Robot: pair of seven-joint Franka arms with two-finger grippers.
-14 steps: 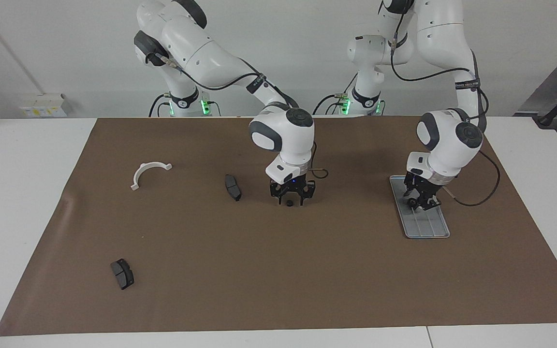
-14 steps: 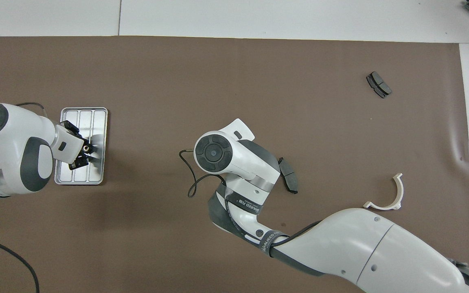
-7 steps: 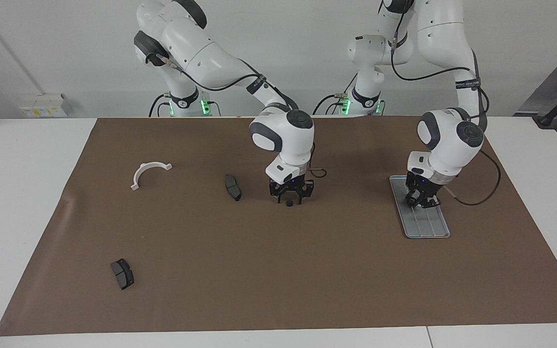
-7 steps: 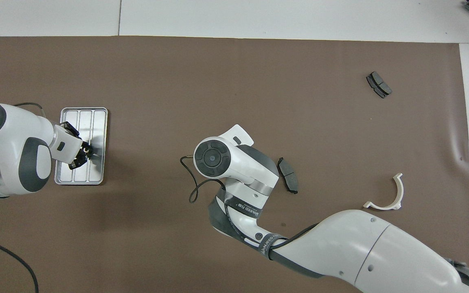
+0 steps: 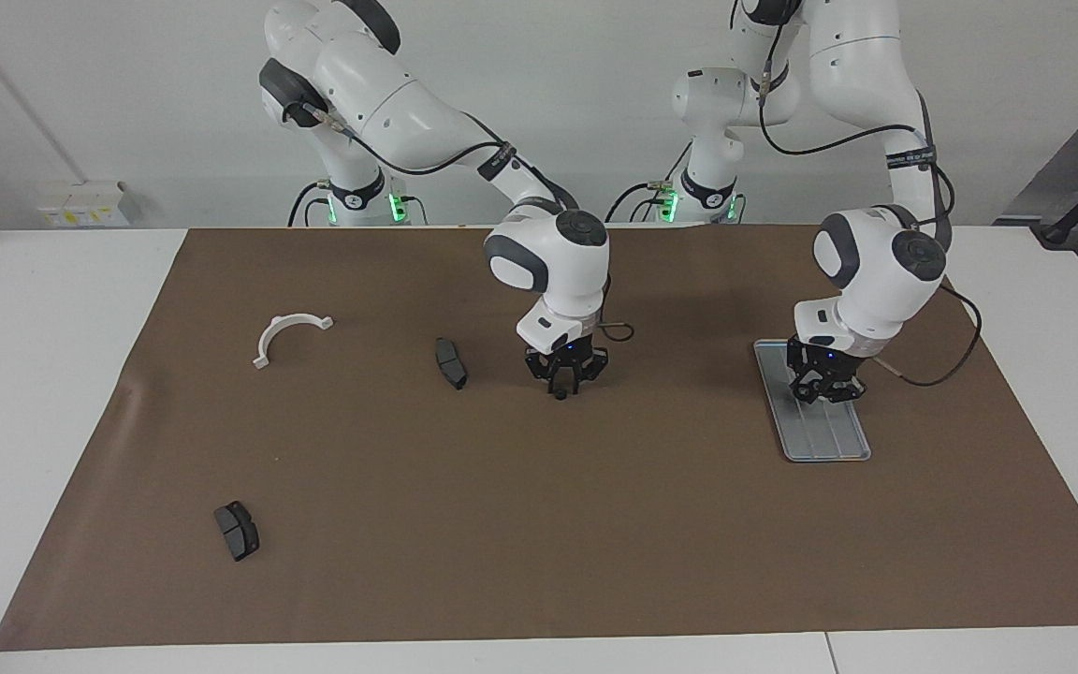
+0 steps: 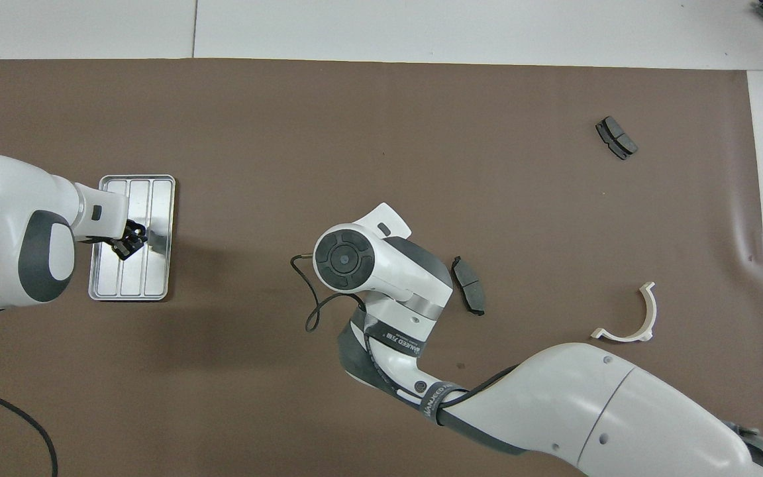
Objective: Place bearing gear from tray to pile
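Note:
The silver tray [image 5: 829,440] lies at the left arm's end of the mat; it also shows in the overhead view [image 6: 156,192]. My left gripper [image 5: 822,388] hangs just over the tray and looks shut on a small dark bearing gear; it also shows in the overhead view [image 6: 131,240]. A second small black bearing gear [image 5: 560,394] lies on the mat beside a dark brake pad [image 5: 451,363]. My right gripper [image 5: 565,382] is open just above that gear. In the overhead view its own wrist hides it. The pile's white bracket [image 5: 286,329] and second brake pad [image 5: 237,530] lie toward the right arm's end.
A brown mat [image 5: 539,543] covers the table. The right arm's cable loop [image 5: 616,331] hangs beside its wrist. The brake pad [image 6: 469,294], bracket [image 6: 646,315] and second pad [image 6: 616,137] also show in the overhead view.
My right gripper has come down a little over the gear on the mat. My left gripper's fingers have closed over the tray and it has lifted slightly.

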